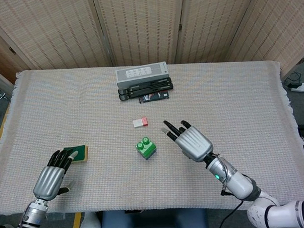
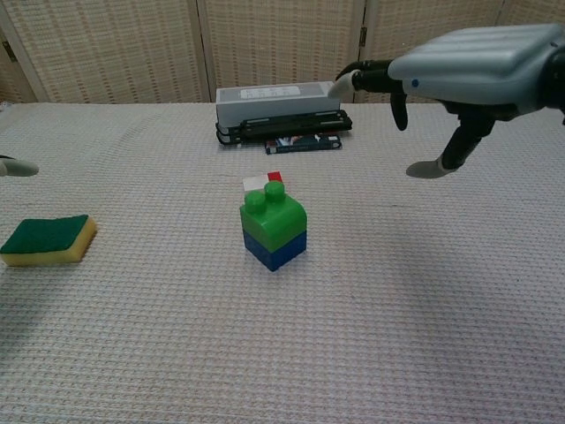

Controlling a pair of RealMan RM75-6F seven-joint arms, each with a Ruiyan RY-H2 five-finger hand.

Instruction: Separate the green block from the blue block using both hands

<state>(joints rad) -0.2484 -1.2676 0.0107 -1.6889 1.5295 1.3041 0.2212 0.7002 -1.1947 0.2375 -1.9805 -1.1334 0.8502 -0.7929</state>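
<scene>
A green block (image 1: 145, 146) (image 2: 273, 216) is stacked on a blue block (image 2: 275, 248) near the middle of the table. My right hand (image 1: 190, 141) (image 2: 459, 71) hovers just right of the stack, palm down, fingers spread, holding nothing. My left hand (image 1: 53, 175) lies low at the near left, beside a sponge, fingers loosely extended and empty. Only a fingertip of the left hand (image 2: 18, 167) shows in the chest view.
A green and yellow sponge (image 1: 76, 153) (image 2: 49, 238) lies at the left. A small white and red piece (image 1: 140, 122) (image 2: 263, 181) sits just behind the stack. A grey box behind black flat items (image 1: 143, 81) (image 2: 279, 113) stands at the back centre. The cloth-covered table (image 1: 231, 90) spreads wide.
</scene>
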